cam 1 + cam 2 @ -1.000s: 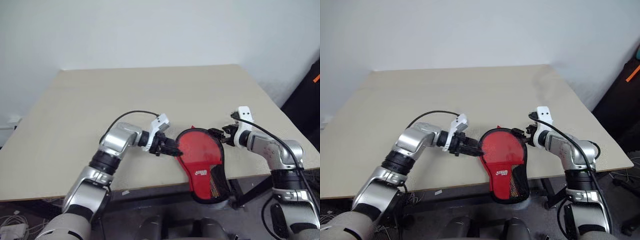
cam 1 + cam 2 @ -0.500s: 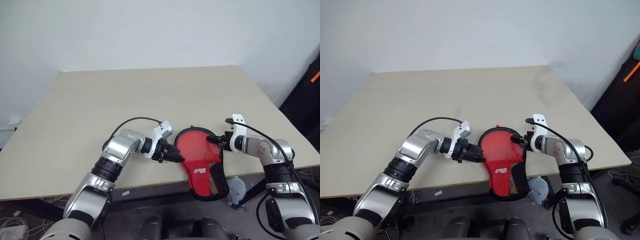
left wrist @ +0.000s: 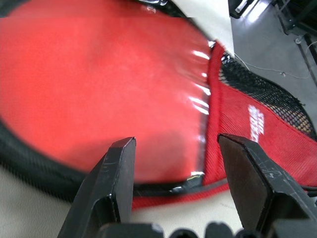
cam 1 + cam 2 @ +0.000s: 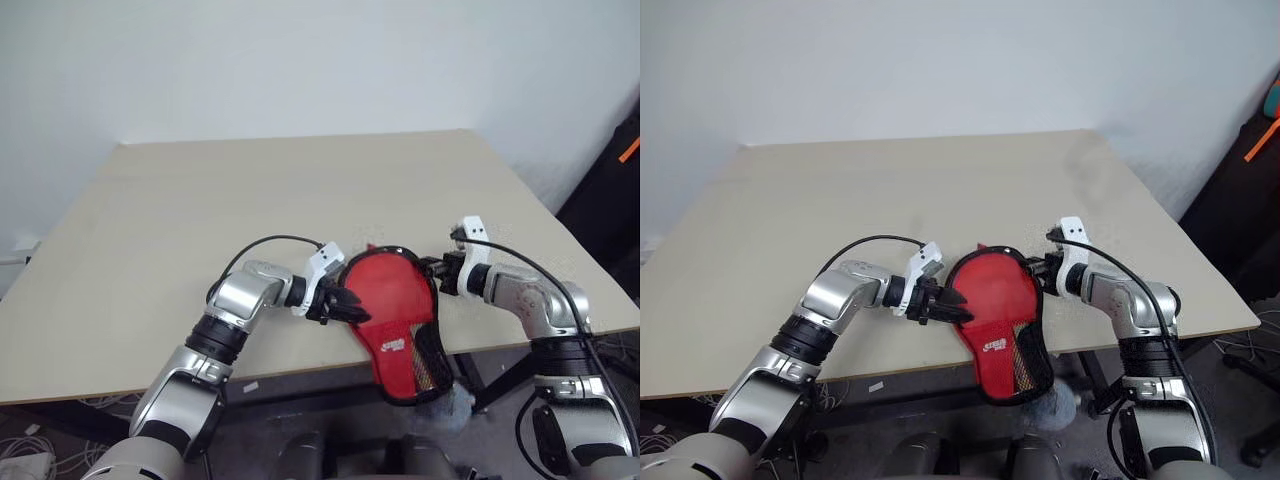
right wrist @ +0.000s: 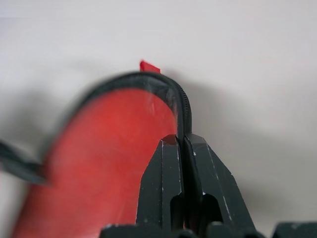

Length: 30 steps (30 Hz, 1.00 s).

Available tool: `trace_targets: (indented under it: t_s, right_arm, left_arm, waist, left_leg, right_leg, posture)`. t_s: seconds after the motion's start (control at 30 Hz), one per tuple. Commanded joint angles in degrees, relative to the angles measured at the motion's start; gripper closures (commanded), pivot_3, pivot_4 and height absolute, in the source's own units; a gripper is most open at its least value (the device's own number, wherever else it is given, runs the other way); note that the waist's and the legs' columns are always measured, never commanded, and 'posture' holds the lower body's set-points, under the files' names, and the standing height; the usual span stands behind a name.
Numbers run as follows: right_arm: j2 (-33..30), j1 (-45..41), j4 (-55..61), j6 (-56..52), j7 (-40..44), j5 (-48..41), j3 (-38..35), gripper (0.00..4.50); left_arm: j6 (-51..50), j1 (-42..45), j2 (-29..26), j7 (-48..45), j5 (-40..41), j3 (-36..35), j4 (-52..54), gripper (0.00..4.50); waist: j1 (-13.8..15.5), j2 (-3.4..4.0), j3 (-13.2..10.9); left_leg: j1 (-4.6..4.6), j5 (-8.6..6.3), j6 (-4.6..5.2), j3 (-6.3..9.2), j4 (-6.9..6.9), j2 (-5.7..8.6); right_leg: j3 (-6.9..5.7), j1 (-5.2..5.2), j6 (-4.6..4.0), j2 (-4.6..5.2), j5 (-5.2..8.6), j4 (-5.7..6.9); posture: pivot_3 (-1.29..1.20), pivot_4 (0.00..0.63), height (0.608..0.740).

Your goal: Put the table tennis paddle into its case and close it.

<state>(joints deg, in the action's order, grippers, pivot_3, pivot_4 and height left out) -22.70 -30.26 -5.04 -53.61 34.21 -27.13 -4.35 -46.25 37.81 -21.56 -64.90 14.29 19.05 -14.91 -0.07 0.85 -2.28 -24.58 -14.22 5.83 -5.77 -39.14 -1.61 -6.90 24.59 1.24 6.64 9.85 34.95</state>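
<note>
The red case (image 4: 395, 300) lies at the table's front edge, its black mesh handle end (image 4: 420, 375) hanging over the edge. The table tennis paddle's red face (image 3: 114, 84) shows through the clear side; its handle is hidden in the fabric end. My left gripper (image 4: 345, 303) is at the case's left rim. Its fingers (image 3: 121, 163) stand apart over that rim near the neck, and I cannot tell whether they press on it. My right gripper (image 5: 181, 138) is shut on the black zip track (image 5: 184, 106) at the case's right rim.
The beige table (image 4: 250, 200) stretches wide behind the case. A grey fuzzy thing (image 4: 455, 405) sits below the front edge under the handle end. Dark gear with an orange mark (image 4: 625, 170) stands at the far right.
My right gripper has closed on the case's right rim and moved a little left. The case has shifted left and swung slightly. The left gripper has moved down slightly.
</note>
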Motion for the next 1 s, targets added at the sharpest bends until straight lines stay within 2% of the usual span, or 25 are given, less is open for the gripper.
trace_targets:
  t_s: [0.03,0.17,0.37,0.57,0.67,0.87,1.0]
  right_arm:
    - [1.51,-1.50,7.33,-0.76,3.78,-7.96,-4.11,4.47]
    - [3.94,-3.58,8.16,-2.23,1.16,-11.67,-7.78,4.47]
    - [9.34,-12.13,-3.28,4.90,-13.00,-8.48,-14.88,4.47]
    - [10.31,-17.79,-14.82,13.66,-20.03,-5.40,-17.08,4.47]
    - [10.54,-20.18,-22.08,19.94,-23.39,-3.41,-18.29,4.47]
    - [10.80,-24.30,-29.06,28.98,-24.99,-2.59,-20.63,4.47]
    - [10.51,-26.64,-33.23,29.40,-24.70,-2.94,-20.95,4.47]
  left_arm:
    - [0.53,0.18,0.85,0.96,0.29,-0.17,0.07,1.73]
    - [0.33,-0.09,1.29,1.24,0.60,-0.38,0.36,1.73]
    - [0.11,-0.58,1.12,1.18,1.13,-1.13,1.30,1.73]
    - [-0.03,-1.25,0.97,1.81,1.29,-2.02,2.12,1.73]
    - [-0.71,-2.11,0.90,2.55,1.75,-2.55,3.38,1.73]
    - [-1.63,-3.72,0.42,3.71,2.26,-3.29,5.27,1.73]
    - [-2.02,-4.24,0.16,4.46,2.91,-3.52,6.11,1.73]
  waist:
    - [0.08,0.00,0.00]
    - [0.32,0.02,0.01]
    - [0.29,0.29,-0.17]
    - [0.05,0.38,-0.21]
    - [-0.15,0.43,-0.29]
    - [-1.48,0.44,-0.31]
    - [-2.20,0.44,-0.31]
  left_leg:
    - [0.01,0.00,0.00,0.00,-0.02,0.00]
    - [0.05,0.03,0.07,0.05,-0.16,0.02]
    - [-0.10,0.05,0.04,-0.10,-0.16,0.08]
    - [-0.19,0.39,-0.20,-0.22,0.11,0.02]
    - [-0.20,0.68,-0.39,-0.73,0.24,0.07]
    - [-0.04,0.54,-0.03,-1.22,0.28,-0.22]
    - [0.00,0.53,0.01,-1.31,0.29,-0.30]
  right_leg:
    - [0.00,-0.02,-0.01,0.00,0.00,0.00]
    - [-0.02,-0.05,-0.09,0.09,-0.05,-0.01]
    - [0.02,0.22,-0.13,0.26,-0.75,-0.17]
    - [0.31,0.58,-0.16,-0.12,-0.81,-0.04]
    - [1.02,0.80,-0.12,-0.51,-0.84,-0.05]
    - [1.61,0.87,-0.10,-0.72,-0.92,-0.07]
    - [1.72,0.90,-0.11,-0.74,-1.03,-0.06]
  posture:
    - [0.00,0.000,0.740]
    - [0.00,0.000,0.740]
    - [0.00,0.000,0.740]
    - [0.00,0.000,0.740]
    - [0.00,0.000,0.740]
    - [0.00,0.000,0.740]
    - [0.00,0.000,0.740]
